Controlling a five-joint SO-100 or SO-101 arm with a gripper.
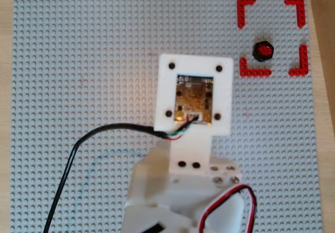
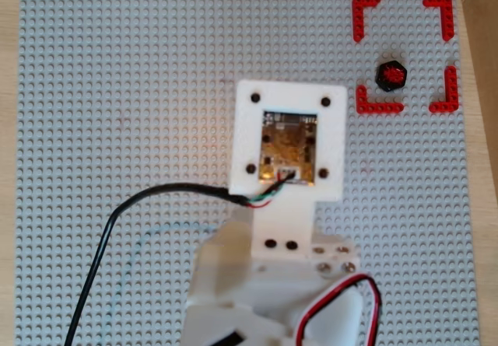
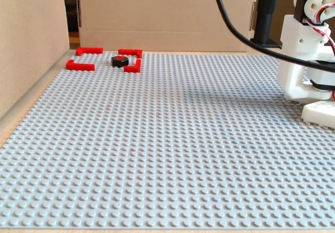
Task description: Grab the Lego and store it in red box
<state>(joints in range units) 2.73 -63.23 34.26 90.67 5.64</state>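
The Lego [image 1: 263, 51] already lies inside the red box [image 1: 255, 73], near its lower-left bracket in both overhead views, red centre up. The storing step looks done. The gripper's fingers are hidden under the white camera mount [image 1: 193, 94], so their spread cannot be told; only retreat seems left.

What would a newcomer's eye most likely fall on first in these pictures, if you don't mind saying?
Probably the red box, four bright corner brackets at the top right of the grey studded baseplate in both overhead views, with the black Lego lying inside it, red centre up. Next comes the white arm, filling the lower middle with its exposed circuit board; its gripper is not visible.
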